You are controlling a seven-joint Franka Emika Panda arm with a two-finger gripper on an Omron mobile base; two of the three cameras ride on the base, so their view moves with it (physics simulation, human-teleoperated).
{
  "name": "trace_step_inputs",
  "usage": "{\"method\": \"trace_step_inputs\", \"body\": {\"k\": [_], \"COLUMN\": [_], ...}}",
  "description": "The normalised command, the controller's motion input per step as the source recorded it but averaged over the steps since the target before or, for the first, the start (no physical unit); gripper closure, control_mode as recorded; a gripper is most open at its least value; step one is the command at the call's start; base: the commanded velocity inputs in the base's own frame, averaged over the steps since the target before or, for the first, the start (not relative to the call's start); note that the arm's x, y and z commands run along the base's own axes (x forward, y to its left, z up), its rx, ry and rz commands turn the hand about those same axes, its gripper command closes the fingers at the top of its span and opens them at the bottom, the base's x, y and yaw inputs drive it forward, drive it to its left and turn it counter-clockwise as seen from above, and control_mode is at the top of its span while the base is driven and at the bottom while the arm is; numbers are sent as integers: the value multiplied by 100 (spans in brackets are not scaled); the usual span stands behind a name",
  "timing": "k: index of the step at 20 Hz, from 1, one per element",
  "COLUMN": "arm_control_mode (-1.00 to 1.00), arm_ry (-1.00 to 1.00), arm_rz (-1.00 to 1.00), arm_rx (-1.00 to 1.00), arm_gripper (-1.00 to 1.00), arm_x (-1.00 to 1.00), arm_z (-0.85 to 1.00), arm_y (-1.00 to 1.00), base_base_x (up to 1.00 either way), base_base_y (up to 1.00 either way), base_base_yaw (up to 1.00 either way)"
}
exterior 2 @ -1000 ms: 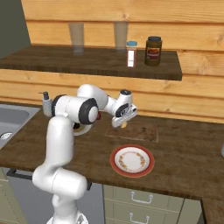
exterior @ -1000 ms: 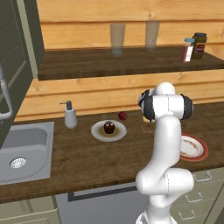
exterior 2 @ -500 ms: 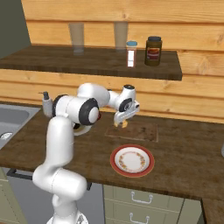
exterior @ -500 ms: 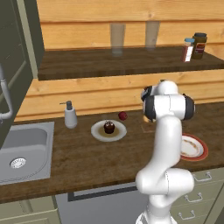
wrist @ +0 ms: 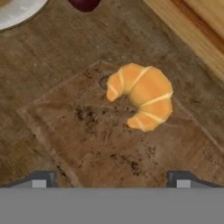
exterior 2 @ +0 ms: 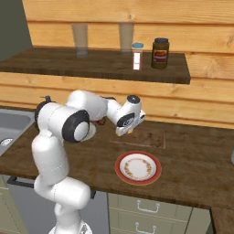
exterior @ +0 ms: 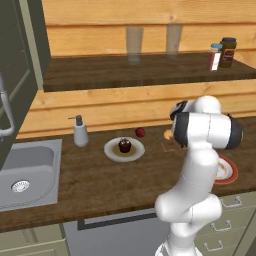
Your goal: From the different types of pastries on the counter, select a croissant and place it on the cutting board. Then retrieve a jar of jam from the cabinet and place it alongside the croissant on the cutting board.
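The counter [exterior 2: 192, 160] runs wide under me, and the cutting board [wrist: 109, 144] lies flat on it near the back wall. The croissant [wrist: 142, 96] rests on that board, toward its far corner — clear of my fingertips, nothing touching it, so I judge the first half done. My claw [wrist: 111, 178] hangs above with jaws spread wide and empty. The jam jar [exterior 2: 160, 53] stands on the shelf — that comes next.
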Motion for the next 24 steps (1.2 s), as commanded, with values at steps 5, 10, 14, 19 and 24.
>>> {"method": "trace_step_inputs", "body": {"k": [5,10,14,19,24], "arm_control_mode": [-100,-100,-100,-100,-100], "arm_ry": [-28,-31,-38,-35,-29], "arm_rz": [0,0,0,0,-5], "arm_rx": [0,0,-2,0,1], "arm_gripper": [-100,-100,-100,-100,-100], "arm_x": [-100,-100,-99,-85,-97], "arm_z": [33,50,58,54,13], "arm_y": [45,62,63,77,78], "base_base_x": [0,0,0,0,0], "base_base_y": [0,0,0,0,0], "base_base_yaw": [0,0,0,0,0]}}
